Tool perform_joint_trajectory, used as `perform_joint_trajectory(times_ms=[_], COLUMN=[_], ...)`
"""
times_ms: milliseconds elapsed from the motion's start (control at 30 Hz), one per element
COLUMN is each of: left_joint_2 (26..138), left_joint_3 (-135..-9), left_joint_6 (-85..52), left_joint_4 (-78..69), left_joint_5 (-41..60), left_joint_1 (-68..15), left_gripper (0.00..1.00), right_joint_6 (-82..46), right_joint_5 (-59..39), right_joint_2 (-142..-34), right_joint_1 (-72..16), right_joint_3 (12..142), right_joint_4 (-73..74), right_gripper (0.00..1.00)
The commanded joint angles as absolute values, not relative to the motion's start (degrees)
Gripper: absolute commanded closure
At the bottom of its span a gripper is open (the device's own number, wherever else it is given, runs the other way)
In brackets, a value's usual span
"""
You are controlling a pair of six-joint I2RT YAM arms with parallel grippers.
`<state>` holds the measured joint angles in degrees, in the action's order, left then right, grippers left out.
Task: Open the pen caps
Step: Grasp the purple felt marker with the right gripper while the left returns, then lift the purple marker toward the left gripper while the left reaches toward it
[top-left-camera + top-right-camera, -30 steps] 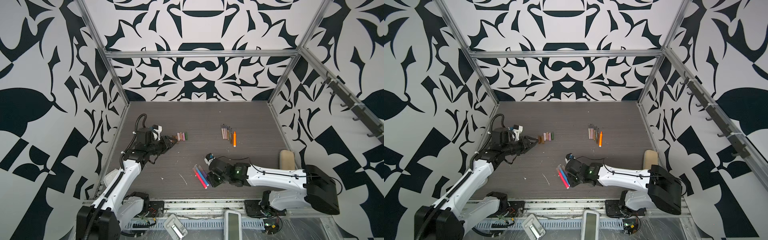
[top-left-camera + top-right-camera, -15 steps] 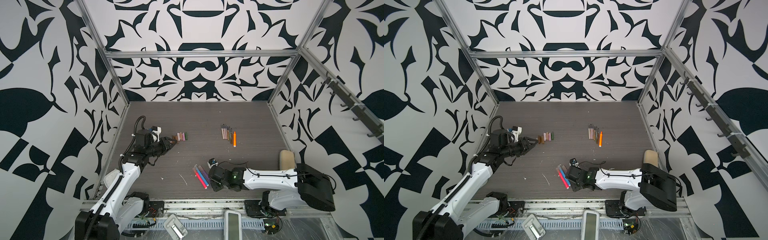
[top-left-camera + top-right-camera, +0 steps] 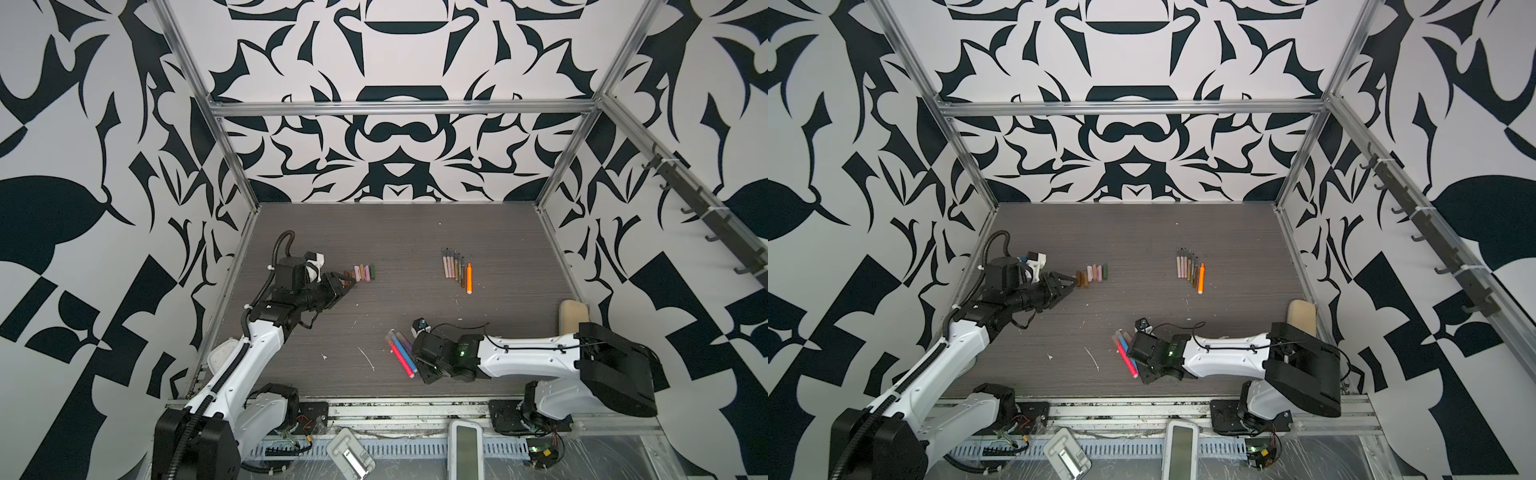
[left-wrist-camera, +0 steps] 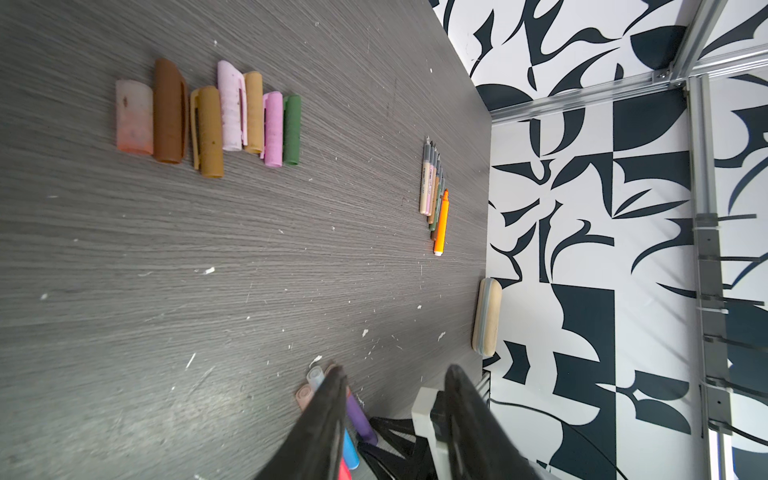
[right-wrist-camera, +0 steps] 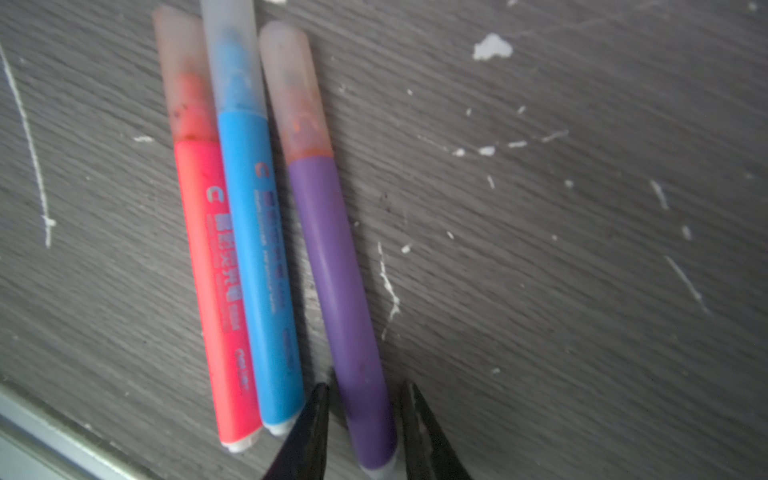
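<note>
You are lining up on the capped purple pen (image 5: 332, 257) lying on the surface (image 5: 561, 311): right hand (image 5: 365, 399) is straddling its tail, narrow, not gripping; left hand (image 4: 395, 378) is hovering half-open, empty. Next, close and lift

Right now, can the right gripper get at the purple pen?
Probably yes: the right gripper stands open astride the purple pen at its back end, nothing between. The blue pen lies close beside.

letter C printed on pink marker (image 5: 203, 232), same C noted on blue marker (image 5: 253, 216), smaller lettering along both barrels blurred, unreadable, nothing else legible
</note>
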<state>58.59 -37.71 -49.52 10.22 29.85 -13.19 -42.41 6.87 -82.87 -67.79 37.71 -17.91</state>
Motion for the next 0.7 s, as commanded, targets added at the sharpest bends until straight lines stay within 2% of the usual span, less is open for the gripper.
perform_joint_trajectory(times_ms=[0,100,267,367,667], left_joint_2=[58.96,59.85,62.93,65.92,80.17], left_joint_3=[-37.62,-37.61,-38.45,-38.60,-45.36], left_joint_6=[-50.65,-51.32,-52.07,-53.39,-57.07], left_joint_4=[8.38,7.82,6.92,4.32,-2.67], left_joint_5=[29.01,27.89,25.22,24.02,22.05], left_joint_1=[-14.11,-16.48,-22.35,-26.02,-37.75], left_gripper=[0.58,0.58,0.56,0.51,0.47], right_joint_6=[-40.94,-40.50,-38.34,-36.96,-38.36], right_joint_5=[6.80,5.47,5.06,3.65,-4.11], right_joint_2=[-83.94,-83.28,-78.98,-76.06,-66.38], right_joint_1=[-66.51,-64.35,-60.98,-58.98,-55.06], right_joint_3=[38.47,37.65,37.00,37.18,36.34], right_joint_4=[-19.26,-19.07,-20.89,-22.35,-19.02], right_gripper=[0.70,0.80,0.89,0.94,1.00])
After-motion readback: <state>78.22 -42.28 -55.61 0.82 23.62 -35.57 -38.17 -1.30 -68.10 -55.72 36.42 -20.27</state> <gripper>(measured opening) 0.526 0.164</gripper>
